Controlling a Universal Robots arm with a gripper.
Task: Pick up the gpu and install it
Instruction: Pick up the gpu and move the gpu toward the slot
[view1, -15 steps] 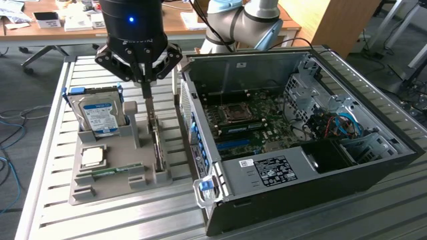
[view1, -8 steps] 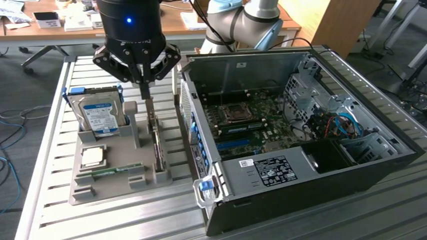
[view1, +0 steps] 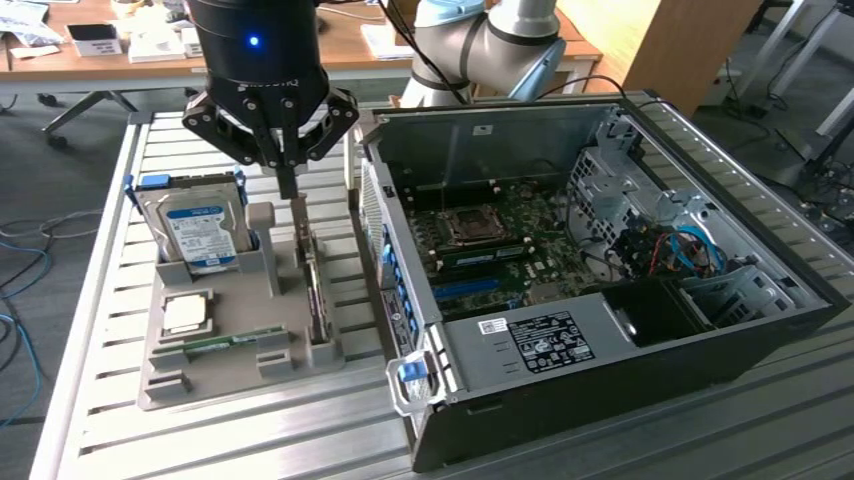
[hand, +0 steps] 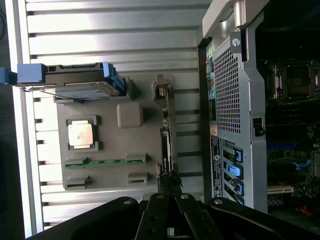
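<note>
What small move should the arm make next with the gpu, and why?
Probably a short, straight move down with the jaws open, to grip it. The gripper appears shut and empty above the gpu, which stands on edge in a slot of the gray holder. A sideways move might knock the card there, and the computer case stands close beside it.

We see a metal table (view1: 240, 445) whose top is made of long silver slats. Two things rest directly on it, just beside each other. A grey plastic holder tray (view1: 254, 300) sits toward the exterior view's left, and a black computer case (view1: 641, 390) lies open-side-up toward the right.
</note>
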